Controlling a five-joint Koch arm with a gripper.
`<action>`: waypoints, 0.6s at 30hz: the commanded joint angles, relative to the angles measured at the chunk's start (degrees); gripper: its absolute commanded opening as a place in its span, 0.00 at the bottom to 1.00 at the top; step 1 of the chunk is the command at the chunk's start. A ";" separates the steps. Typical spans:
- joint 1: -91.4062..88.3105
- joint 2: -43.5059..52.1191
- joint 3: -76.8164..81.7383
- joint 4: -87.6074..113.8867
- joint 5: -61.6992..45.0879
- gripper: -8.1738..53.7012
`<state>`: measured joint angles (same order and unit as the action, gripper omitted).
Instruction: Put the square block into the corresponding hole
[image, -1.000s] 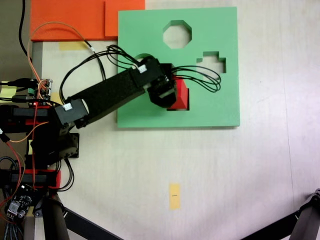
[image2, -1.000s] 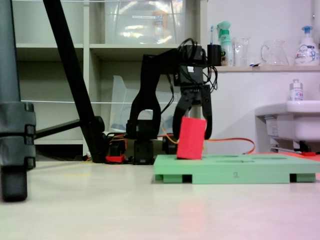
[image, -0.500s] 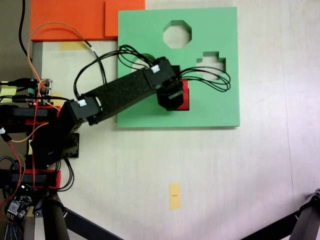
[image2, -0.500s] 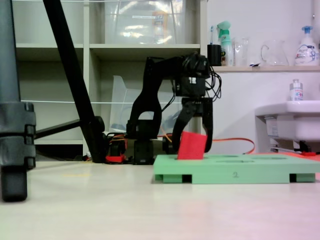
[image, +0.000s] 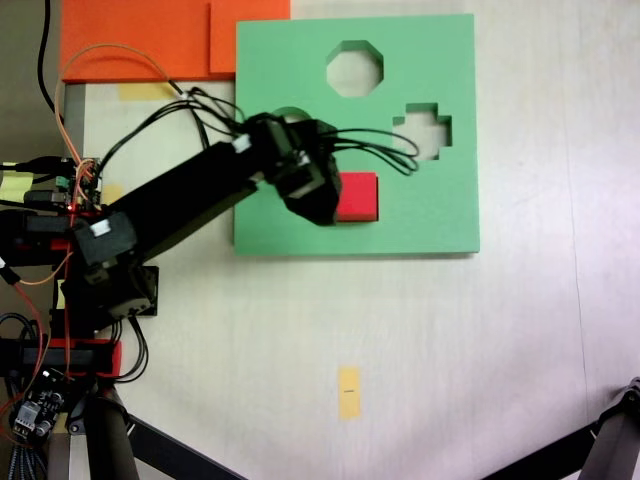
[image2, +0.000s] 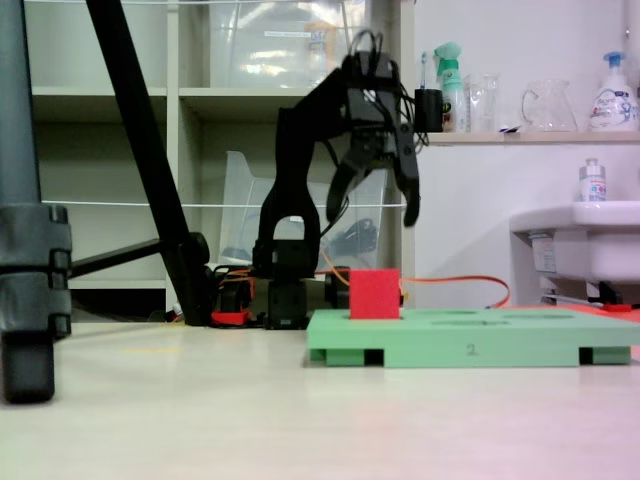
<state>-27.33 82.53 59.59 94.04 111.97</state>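
Observation:
The red square block (image: 358, 196) sits upright in the green foam board (image: 440, 210) at its lower middle. It fills the square hole, so the hole's edges are covered. From the side, the block (image2: 375, 294) stands level and sticks up above the board (image2: 470, 338). My gripper (image2: 370, 208) hangs open well above the block, fingers spread and holding nothing. From above, the gripper (image: 322, 196) overlaps the block's left edge.
The board also has an octagonal cutout (image: 355, 68), a cross-shaped cutout (image: 422, 130) and a round one (image: 287, 113) partly under the arm. Flat orange slabs (image: 150, 40) lie at the top left. Tripod legs (image: 120, 440) cross the bottom corners.
The gripper let go of the tilted block, opened wider, rose and drew back left. The block settled level into the square cutout.

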 joint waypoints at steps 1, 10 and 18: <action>0.62 6.33 -1.32 2.90 -2.29 0.86; 12.57 21.97 3.34 5.27 -35.77 0.86; 29.44 28.39 19.78 -12.30 -60.03 0.86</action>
<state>0.09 106.61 77.26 90.53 57.66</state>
